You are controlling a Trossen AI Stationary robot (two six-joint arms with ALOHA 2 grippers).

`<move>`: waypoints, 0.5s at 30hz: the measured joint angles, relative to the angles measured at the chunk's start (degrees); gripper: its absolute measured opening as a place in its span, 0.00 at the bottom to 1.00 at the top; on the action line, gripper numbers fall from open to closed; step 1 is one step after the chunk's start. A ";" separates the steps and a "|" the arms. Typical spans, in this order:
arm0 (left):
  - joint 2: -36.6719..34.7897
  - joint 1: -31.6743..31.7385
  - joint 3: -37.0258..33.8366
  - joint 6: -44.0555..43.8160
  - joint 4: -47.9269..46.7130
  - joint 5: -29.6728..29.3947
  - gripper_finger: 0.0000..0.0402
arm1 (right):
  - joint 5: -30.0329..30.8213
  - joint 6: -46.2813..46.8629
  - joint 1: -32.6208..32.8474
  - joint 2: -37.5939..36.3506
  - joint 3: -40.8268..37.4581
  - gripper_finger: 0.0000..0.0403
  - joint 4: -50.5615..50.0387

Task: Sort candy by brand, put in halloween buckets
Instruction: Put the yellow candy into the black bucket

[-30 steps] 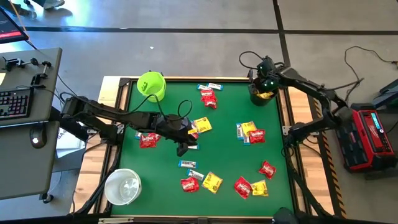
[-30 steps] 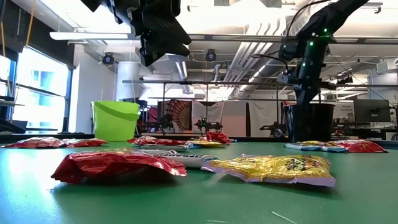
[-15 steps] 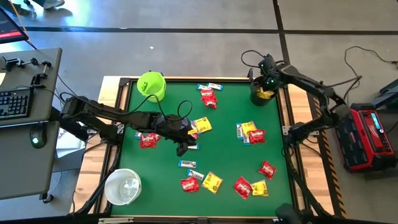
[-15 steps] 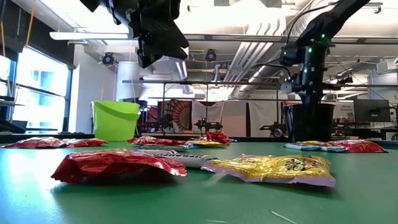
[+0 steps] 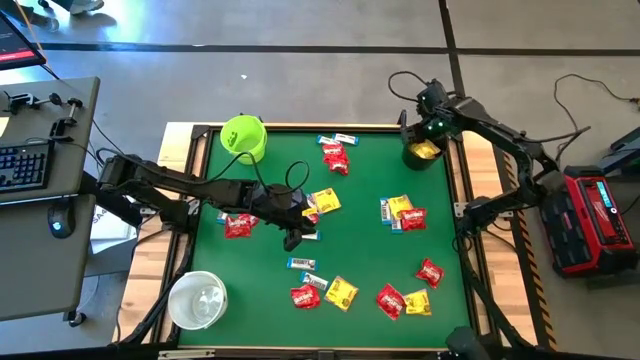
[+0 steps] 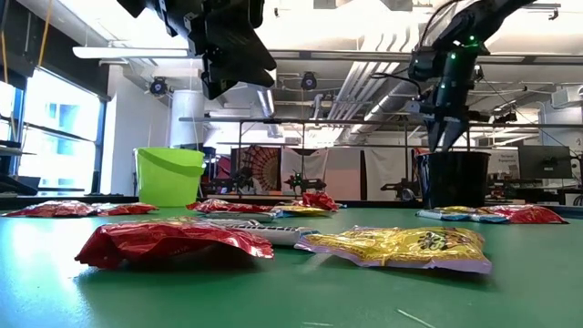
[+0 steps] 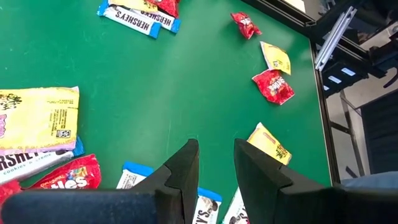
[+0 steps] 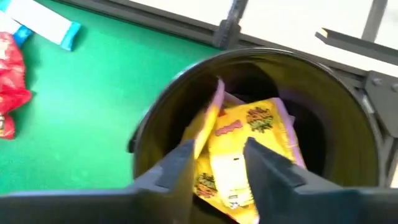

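Status: sort is early, roughly a tenth in by my read. Right gripper hangs directly over the round black plastic bucket at the table's far right corner, fingers parted with nothing between them; yellow crinkly packets lie loose inside the bucket, at least two by the look of it, so yellows are going there. Lime green plastic pail at the far left corner: can't tell if it holds anything. White translucent pail at the near left corner looks empty from above. Left gripper hovers above the green felt table near its middle-left, fingers a narrow gap apart and gripping nothing; slim white-and-blue bars lie just under its tips, likely its next pick. Still loose on the felt: about seven red foil packets, four or five yellow packets, and several white-and-blue bars, scattered in clumps: one group at the far edge, one cluster mid-right, a row along the near edge, a few around the left gripper. Some pieces overlap, e.g. the red, yellow and bar stack mid-right, so those will need separating. Reds and bars have no bucket visibly started.
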 joint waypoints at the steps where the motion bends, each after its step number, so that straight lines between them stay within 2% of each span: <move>1: 0.00 0.01 0.00 0.31 -0.01 0.02 0.23 | -0.20 0.00 0.01 0.00 0.00 0.23 0.11; 3: 0.00 0.02 0.00 0.38 0.03 0.04 0.23 | -0.37 -0.24 -0.16 0.05 0.00 0.09 0.66; 4: 0.00 0.02 0.00 0.38 0.01 0.04 0.23 | -0.47 -0.67 -0.19 0.07 0.00 0.05 0.80; 9: 0.00 -0.02 0.00 0.12 0.18 0.28 0.23 | -2.91 -1.95 -0.15 -1.30 -0.02 0.02 -0.16; 15: 0.02 -0.93 0.00 -0.95 0.50 2.85 0.19 | -3.44 -1.36 4.29 -10.46 -0.02 0.00 -0.46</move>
